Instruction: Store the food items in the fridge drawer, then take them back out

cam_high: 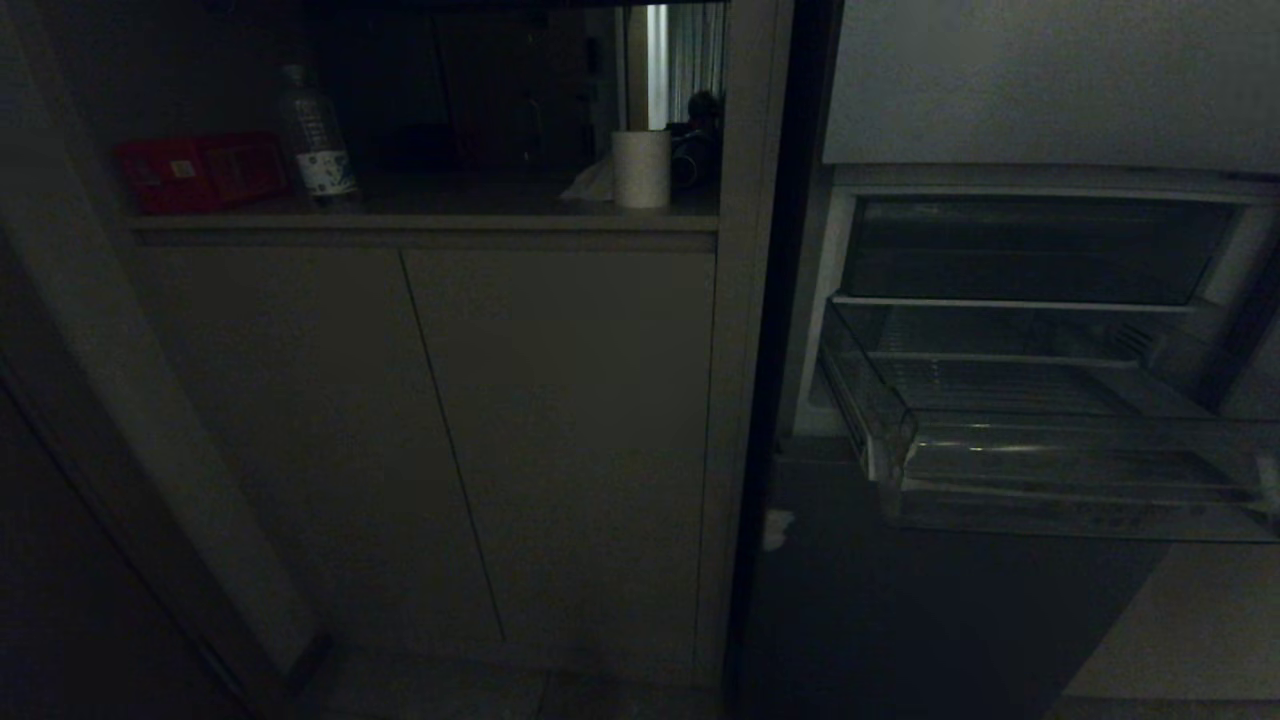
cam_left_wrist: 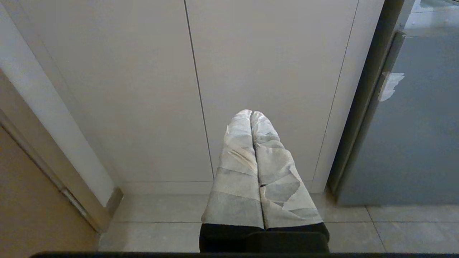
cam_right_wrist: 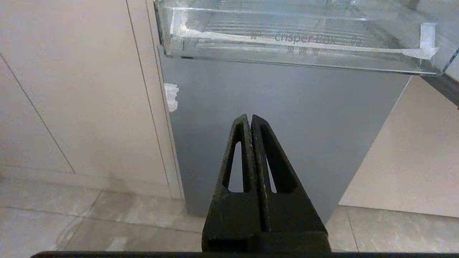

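Observation:
The fridge drawer [cam_high: 1060,470] of clear ribbed plastic stands pulled out at the right, and nothing shows inside it. In the right wrist view the fridge drawer [cam_right_wrist: 294,46] bears the words "Crisper Box" on its front. My right gripper [cam_right_wrist: 250,118] hangs shut and empty below that front, before the grey lower fridge door [cam_right_wrist: 279,118]. My left gripper [cam_left_wrist: 251,114], its fingers wrapped in pale tape, is shut and empty, low before the cabinet doors [cam_left_wrist: 193,89]. Neither gripper shows in the head view. Something red [cam_high: 200,170] lies on the counter at far left; I cannot tell whether it is the food items.
On the counter [cam_high: 430,222] stand a clear bottle [cam_high: 318,140] beside the red thing and a white paper roll [cam_high: 641,168] further right. A darker compartment [cam_high: 1030,250] sits above the drawer. A white tape scrap [cam_right_wrist: 171,95] marks the grey door. Pale floor tiles [cam_left_wrist: 161,229] lie below.

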Controlling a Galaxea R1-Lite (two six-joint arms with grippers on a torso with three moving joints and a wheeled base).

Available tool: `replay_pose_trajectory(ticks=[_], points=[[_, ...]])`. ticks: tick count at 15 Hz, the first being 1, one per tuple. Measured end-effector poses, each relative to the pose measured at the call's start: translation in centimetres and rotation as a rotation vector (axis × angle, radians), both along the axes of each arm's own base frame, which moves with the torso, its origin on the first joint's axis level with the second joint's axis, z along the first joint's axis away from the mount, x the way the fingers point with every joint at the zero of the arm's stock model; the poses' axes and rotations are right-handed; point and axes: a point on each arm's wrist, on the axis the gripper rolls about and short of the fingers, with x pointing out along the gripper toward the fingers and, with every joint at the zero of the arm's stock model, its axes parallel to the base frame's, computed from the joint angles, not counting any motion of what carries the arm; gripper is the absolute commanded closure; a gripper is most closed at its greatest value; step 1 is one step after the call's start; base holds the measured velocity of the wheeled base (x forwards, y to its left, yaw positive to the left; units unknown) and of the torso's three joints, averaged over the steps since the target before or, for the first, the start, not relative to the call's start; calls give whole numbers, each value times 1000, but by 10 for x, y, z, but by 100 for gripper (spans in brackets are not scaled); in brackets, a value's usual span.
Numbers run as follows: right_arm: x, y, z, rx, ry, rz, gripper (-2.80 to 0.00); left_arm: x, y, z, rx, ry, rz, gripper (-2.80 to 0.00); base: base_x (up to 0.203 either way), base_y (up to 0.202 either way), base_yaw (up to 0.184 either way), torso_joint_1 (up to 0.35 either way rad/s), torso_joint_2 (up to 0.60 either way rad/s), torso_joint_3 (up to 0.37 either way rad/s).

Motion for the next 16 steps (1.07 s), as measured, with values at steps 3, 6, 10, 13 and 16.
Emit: replay_pose_trajectory(ticks=[3,6,10,13,16], points=[[0,0,0,2,-2,-2,0,0,0,0,-5,0,1,0,0,0,0,0,0,0],[0,0,0,1,-2,-2,0,0,0,0,-19,0,2,0,1,-1,-20,2,1,2],[0,0,0,2,-2,-1,0,0,0,0,-30,-1,2,0,0,8,-161,-1,3,1],[0,0,0,1,-1,-1,0,0,0,0,-31,-1,2,0,-4,10,-180,1,3,3],[0,0,0,1,-1,-1,0,0,0,0,-31,-1,2,0,1,6,-177,3,5,5]])
